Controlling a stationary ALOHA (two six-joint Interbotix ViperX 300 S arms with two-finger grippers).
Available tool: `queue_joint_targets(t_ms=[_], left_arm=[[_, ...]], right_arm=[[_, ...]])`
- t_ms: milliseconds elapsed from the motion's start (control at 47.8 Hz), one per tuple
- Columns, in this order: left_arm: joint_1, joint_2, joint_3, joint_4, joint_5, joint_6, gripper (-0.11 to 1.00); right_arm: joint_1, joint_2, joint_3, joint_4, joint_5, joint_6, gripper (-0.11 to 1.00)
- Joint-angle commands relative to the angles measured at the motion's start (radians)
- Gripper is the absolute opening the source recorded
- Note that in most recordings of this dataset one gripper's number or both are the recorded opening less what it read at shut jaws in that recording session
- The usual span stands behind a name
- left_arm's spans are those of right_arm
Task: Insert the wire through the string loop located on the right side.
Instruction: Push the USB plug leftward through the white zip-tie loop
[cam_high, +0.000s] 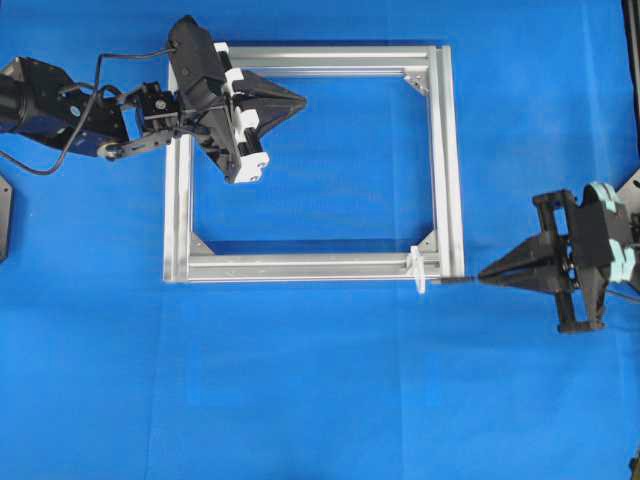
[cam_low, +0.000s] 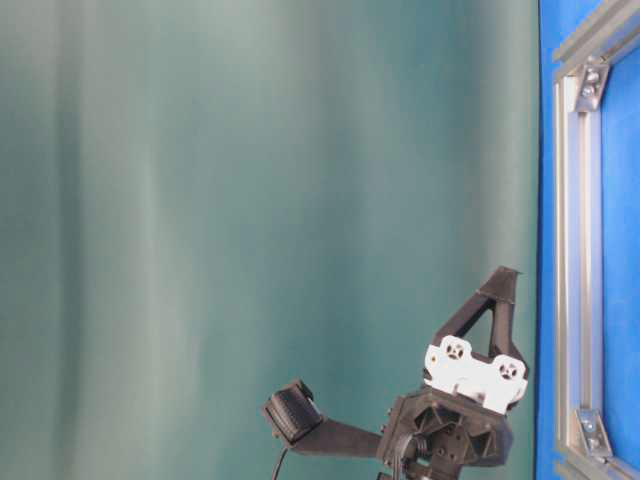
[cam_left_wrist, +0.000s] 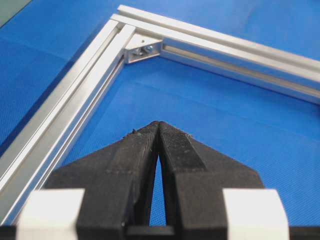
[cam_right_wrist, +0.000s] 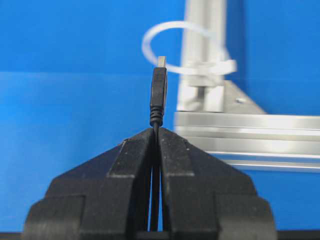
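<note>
I am watching the right gripper (cam_high: 484, 274) from overhead: it is sitting off the right side of the frame (cam_high: 446, 150), out over the blue mat (cam_high: 320, 400), with its tips pointing left at the frame's lower right corner. Its fingers (cam_right_wrist: 135, 155) are pressed together on the wire (cam_right_wrist: 158, 92), which is sticking straight out past them and ending in a slim dark plug with a small metal tip. In the right wrist view the plug tip is lining up against the lower edge of the string loop (cam_right_wrist: 172, 40), a thin white ring standing up from the frame bar near the corner bracket. I cannot tell from either view whether the tip is touching the ring or only sitting in front of it; overhead, the plug is showing at the frame's lower right corner, with the loop (cam_high: 418, 270) just beyond on the bottom bar.

The left gripper (cam_high: 300, 99) is hanging over the upper left part of the frame, tips pointing right into the open middle. Its fingers (cam_left_wrist: 145, 145) are closed against each other with nothing between them.
</note>
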Motion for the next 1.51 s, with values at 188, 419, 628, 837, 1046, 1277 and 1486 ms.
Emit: queue_joint_targets(t_ms=[188,419,628,837,1046,1277,1486], left_arm=[[-0.008,-0.034,-0.011,0.003,-0.005,-0.002,0.00],[-0.008,-0.034,-0.012,0.003,-0.008,-0.002,0.00],[-0.008,-0.034,-0.011,0.003,-0.008,-0.002,0.00],[-0.008,-0.034,-0.011,0.003,-0.008,-0.002,0.00],[-0.008,-0.034,-0.011,0.003,-0.008,-0.002,0.00],[-0.008,-0.034,-0.012,0.003,-0.008,-0.002,0.00],[-0.008,-0.034,-0.014,0.003,-0.008,-0.002,0.00]], right_arm=[[-0.041,-0.002,-0.008,0.002,-0.011,-0.021,-0.03],[-0.043,-0.002,-0.009,0.002,-0.011,-0.021,-0.03],[-0.043,-0.002,-0.011,0.002,-0.011,-0.021,-0.03],[-0.043,-0.002,-0.011,0.002,-0.011,-0.021,-0.03],[-0.041,-0.002,-0.012,0.002,-0.011,-0.021,-0.03],[-0.041,0.002,-0.012,0.002,-0.011,-0.021,-0.03],[-0.043,0.025,-0.021,0.003,-0.011,-0.021,-0.03]])
